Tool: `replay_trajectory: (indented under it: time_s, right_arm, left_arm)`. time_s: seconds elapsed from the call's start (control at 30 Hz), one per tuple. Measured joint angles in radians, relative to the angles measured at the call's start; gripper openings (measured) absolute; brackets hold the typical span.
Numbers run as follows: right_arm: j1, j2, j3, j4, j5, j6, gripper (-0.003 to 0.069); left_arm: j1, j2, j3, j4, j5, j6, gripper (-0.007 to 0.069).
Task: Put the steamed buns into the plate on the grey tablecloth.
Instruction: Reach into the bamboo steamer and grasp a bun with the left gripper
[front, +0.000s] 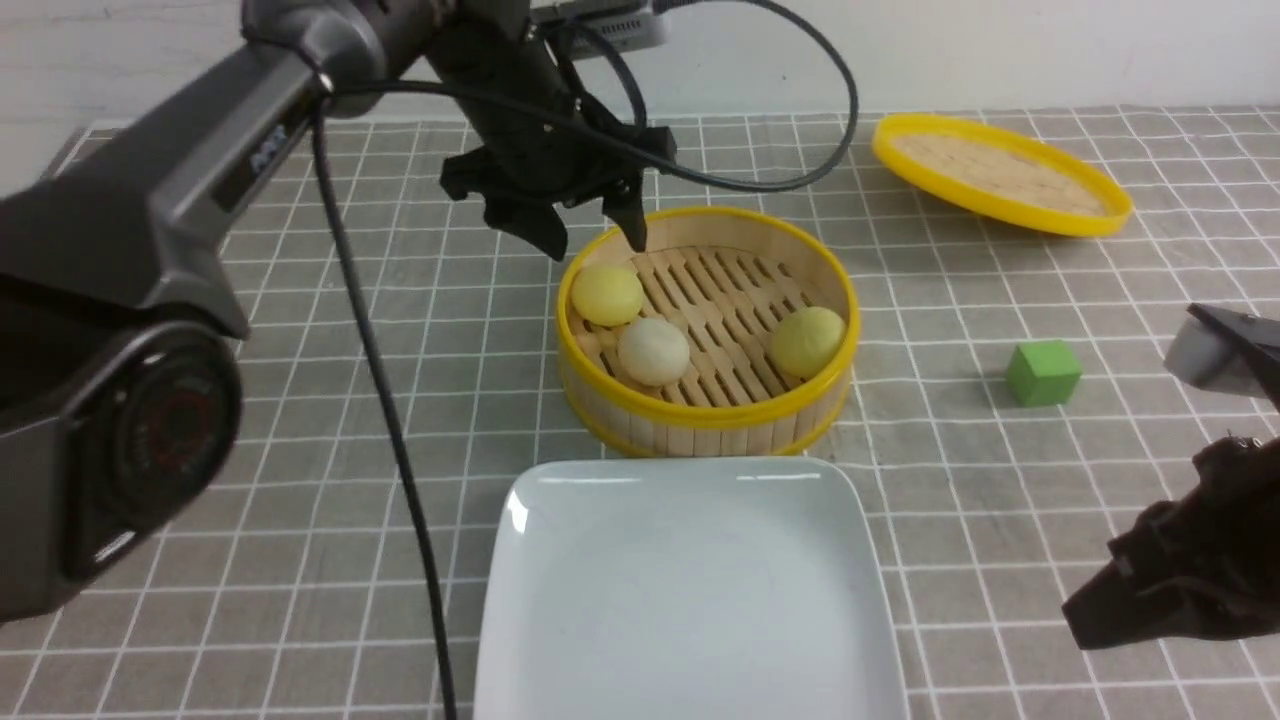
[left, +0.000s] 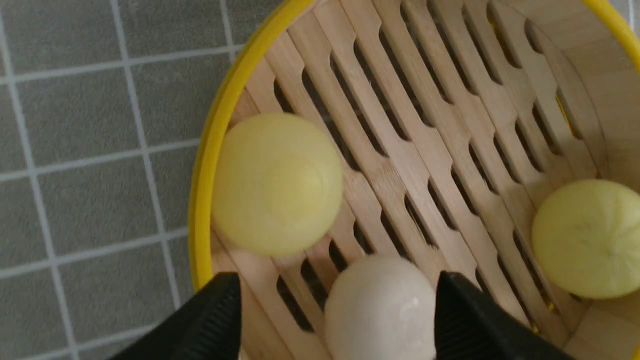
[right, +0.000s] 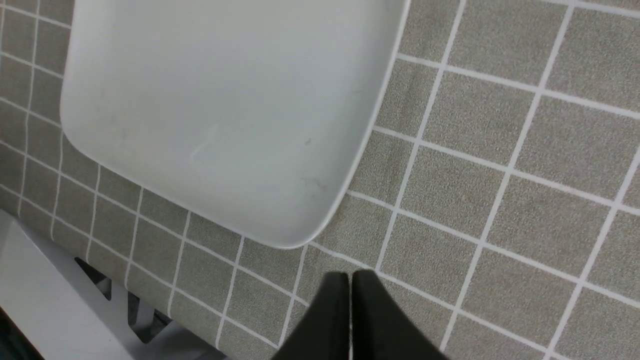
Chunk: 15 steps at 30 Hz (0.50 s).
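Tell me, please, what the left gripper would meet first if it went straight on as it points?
Probably the yellow bun at the basket's left edge: the left wrist view shows it ahead of the fingers of the open left gripper, in the steamer basket. The off-white bun beside it lies off that line; depth is uncertain.

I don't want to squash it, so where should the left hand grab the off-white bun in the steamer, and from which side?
Come straight down: the wall of the steamer basket blocks a sideways approach. Grip the off-white bun across its widest middle; it is round and smooth, so a higher grip could slip. The open left hand hangs above the basket.
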Motion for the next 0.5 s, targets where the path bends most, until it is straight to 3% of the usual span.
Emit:
replay_trajectory:
  time_s: [0.33, 0.4, 0.5]
  right_arm:
    - [0.000, 0.000, 0.000, 0.000, -0.012, 0.000, 0.0029]
    - [0.000, 0.000, 0.000, 0.000, -0.014, 0.000, 0.0031]
    - [0.000, 0.000, 0.000, 0.001, -0.021, 0.001, 0.0031]
  left_arm:
    - [-0.003, 0.145, -0.087, 0.012, -0.011, 0.004, 0.0505]
    - [-0.004, 0.149, -0.090, 0.016, -0.013, 0.004, 0.0488]
    - [-0.004, 0.154, -0.090, 0.025, -0.013, 0.004, 0.0390]
